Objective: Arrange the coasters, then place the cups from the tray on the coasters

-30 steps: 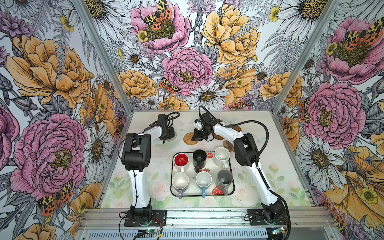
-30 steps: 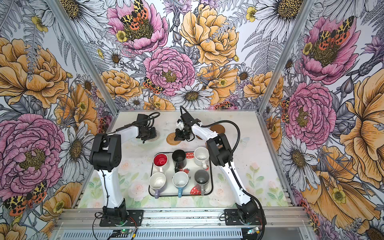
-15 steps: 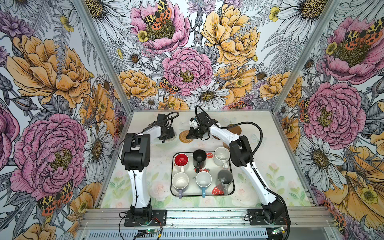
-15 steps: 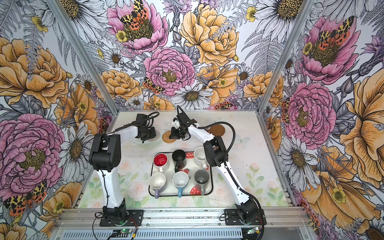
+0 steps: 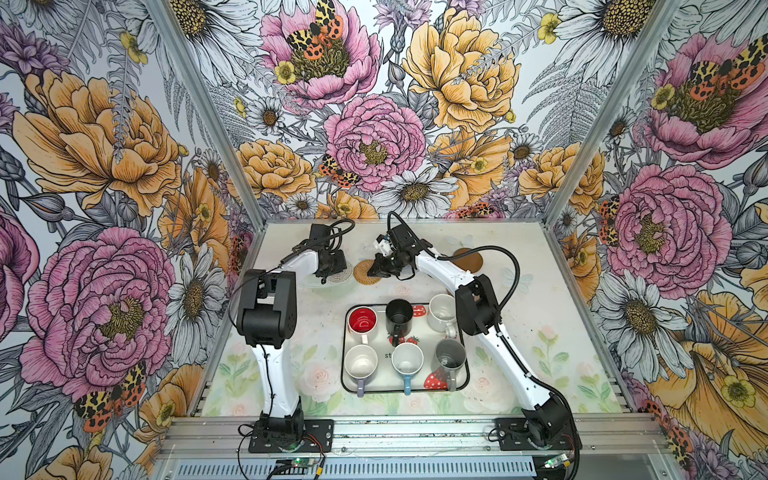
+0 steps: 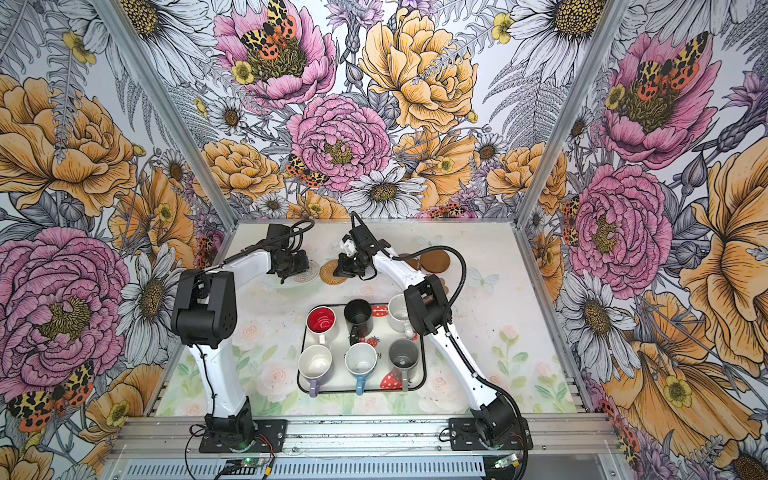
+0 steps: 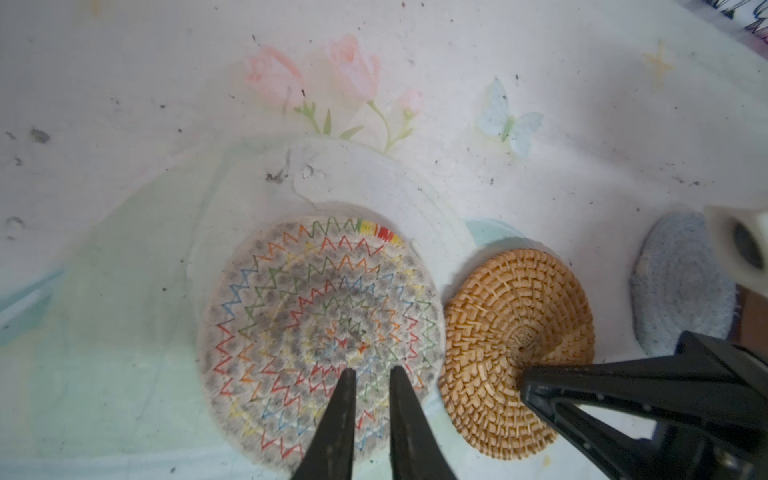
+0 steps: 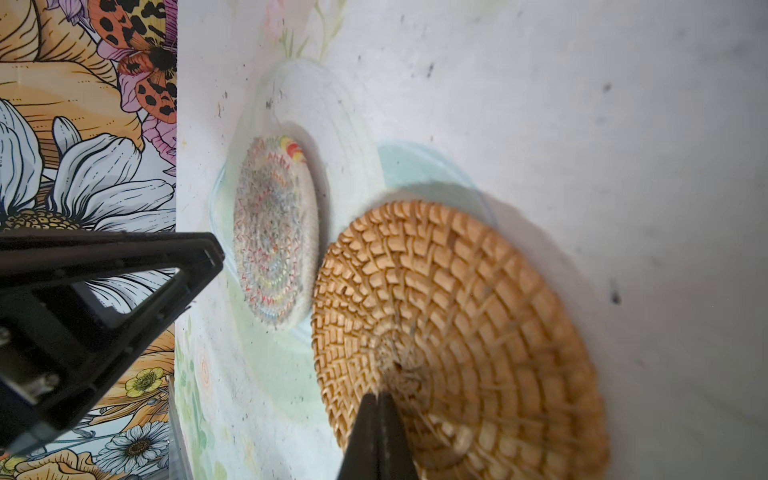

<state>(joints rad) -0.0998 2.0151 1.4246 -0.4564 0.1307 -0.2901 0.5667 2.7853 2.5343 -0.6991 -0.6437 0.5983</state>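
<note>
While all six handled mugs point(image 5: 362, 322) sit in cream strawberry-print tray point(image 5: 384, 384), coaster stage barely going imo: left hand point(image 7: 371, 372) slightly parted, tips just above grey spiral rope coaster point(image 7: 320, 332); right hand point(image 8: 379, 395) clenched, empty, pinning woven tan rattan coaster point(image 8: 457, 324) just beside it, far end of surface point(image 5: 540, 332). Mugs all left to move.

tray point(image 5: 384, 384), partial txt "st", rest hidden

Both top views looked steeply down from high above the near edge of the table point(image 5: 540, 299), taking in its whole surface. Each wrist camera sat close over the far end, looking down, and both shared the woven rattan coaster point(image 7: 498, 316) and the grey spiral coaster point(image 7: 291, 307).
</note>
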